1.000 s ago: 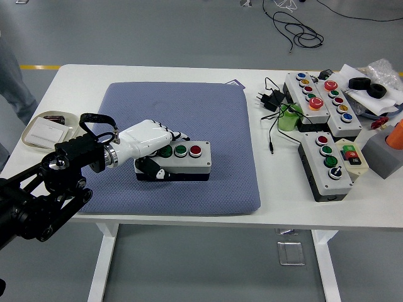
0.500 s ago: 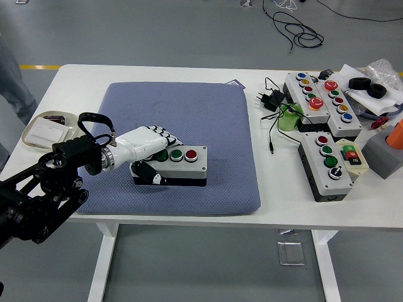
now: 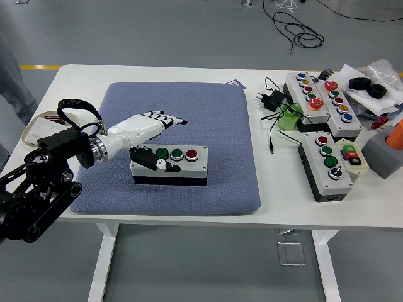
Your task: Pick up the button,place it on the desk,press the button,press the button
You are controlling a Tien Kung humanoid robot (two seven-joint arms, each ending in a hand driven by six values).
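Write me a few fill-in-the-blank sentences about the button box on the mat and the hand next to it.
1. The button box lies on a ____ mat.
2. Its rightmost button is ____.
3. The left hand has its fingers ____ and holds nothing.
4. The box carries ____ buttons in a row.

Missing words: blue; red; open; three

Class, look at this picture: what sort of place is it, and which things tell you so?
Probably a robotics lab or workshop: several push-button control boxes lie on a white table, loose cables trail over a bare grey floor, and a robot's left hand works at a three-button box on a blue mat.
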